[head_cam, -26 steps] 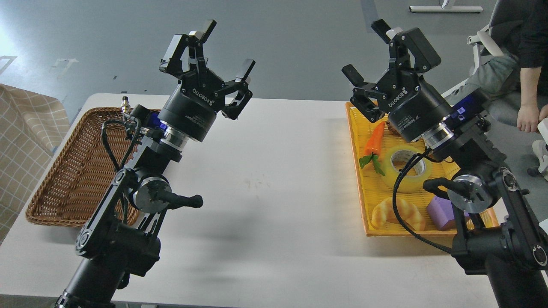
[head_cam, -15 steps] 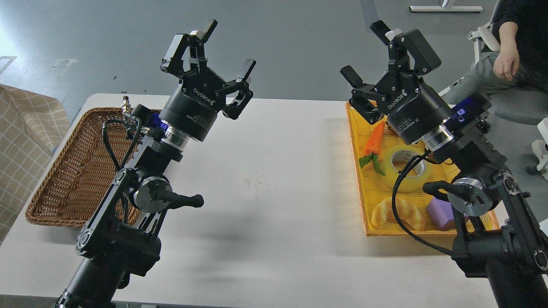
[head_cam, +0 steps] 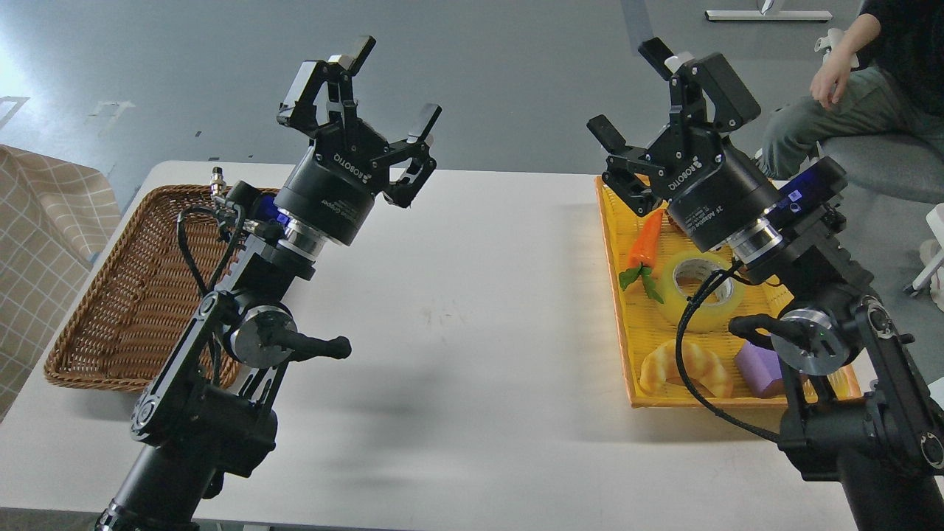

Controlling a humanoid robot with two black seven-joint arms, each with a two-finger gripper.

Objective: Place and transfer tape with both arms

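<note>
The tape, a yellow translucent roll with a pale core, lies flat in the yellow tray on the table's right side. A black cable of my right arm crosses in front of it. My right gripper is held up above the tray's far end, open and empty, well above the tape. Over the table's left part, near the wicker basket, my left gripper also stands raised, open with nothing between its fingers.
In the tray with the tape lie an orange carrot, a croissant and a purple block. A seated person is at the far right beyond the table. A checked cloth is at the left edge.
</note>
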